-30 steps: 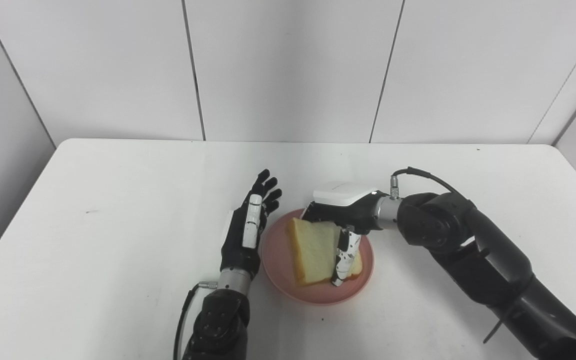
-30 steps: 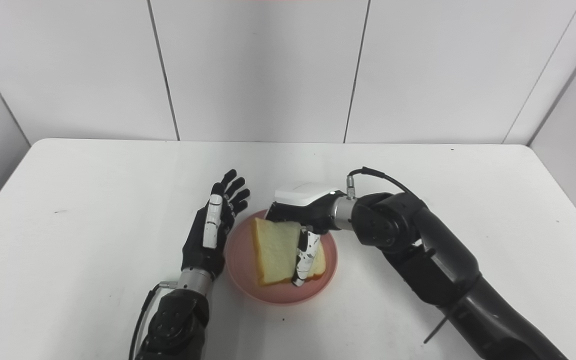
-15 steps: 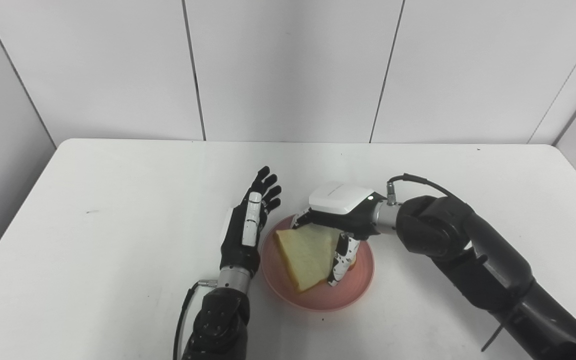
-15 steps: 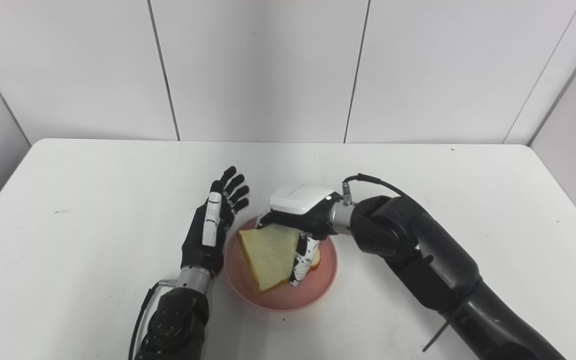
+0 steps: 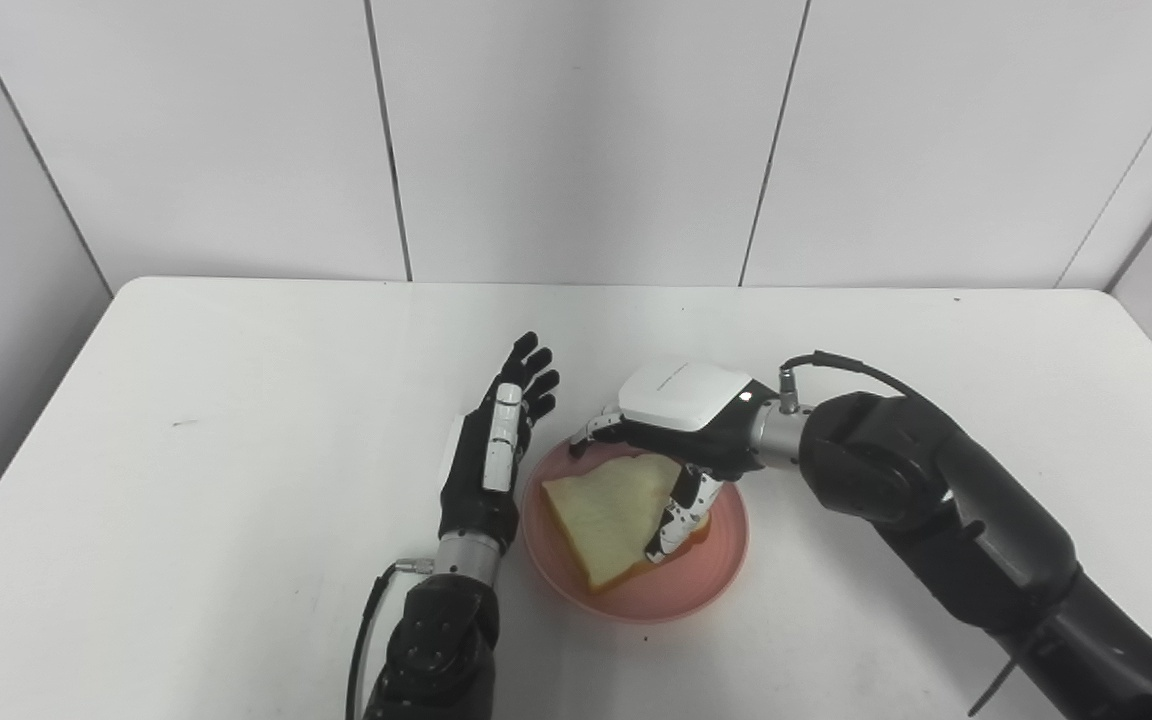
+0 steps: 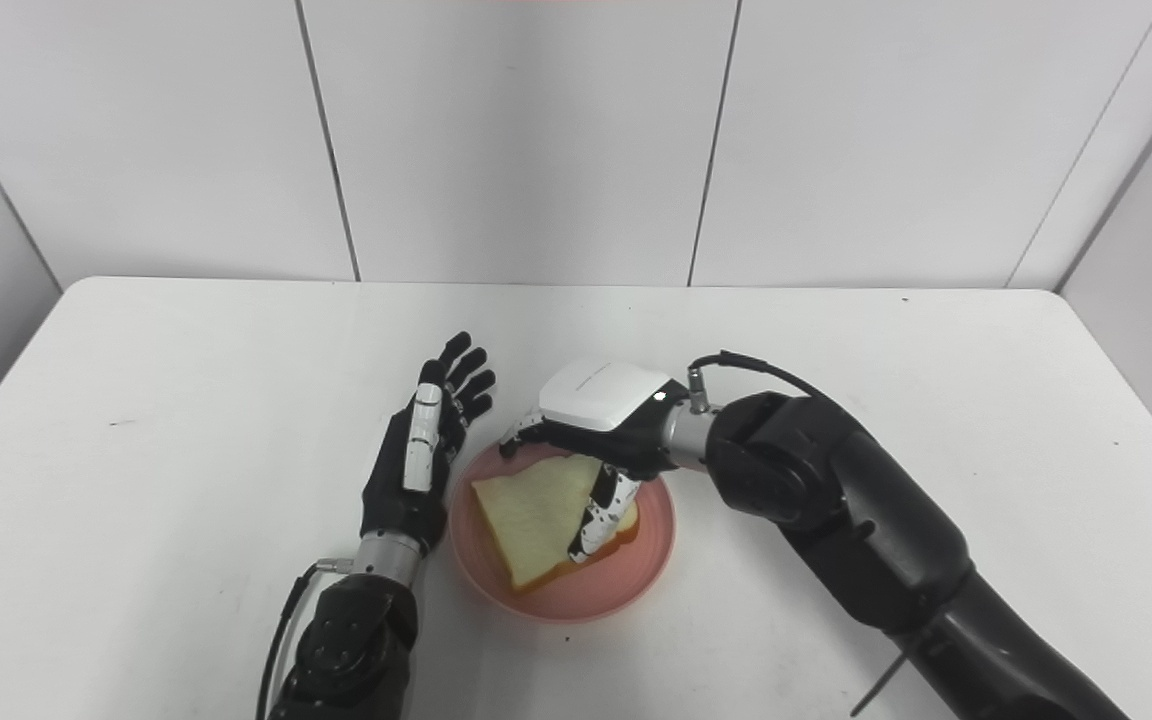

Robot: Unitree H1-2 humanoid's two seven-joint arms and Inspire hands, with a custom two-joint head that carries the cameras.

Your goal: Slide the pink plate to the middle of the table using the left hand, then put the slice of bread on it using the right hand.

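Bread now lies flatter on the pink plate at table middle, rotated since a second ago. Right hand no longer pinches its far edge; bread released. Left hand open, just beside the plate.

You see the bread slice lying in the pink plate, your right hand over it, thumb on the crust; your left hand stands spread at nine o'clock.
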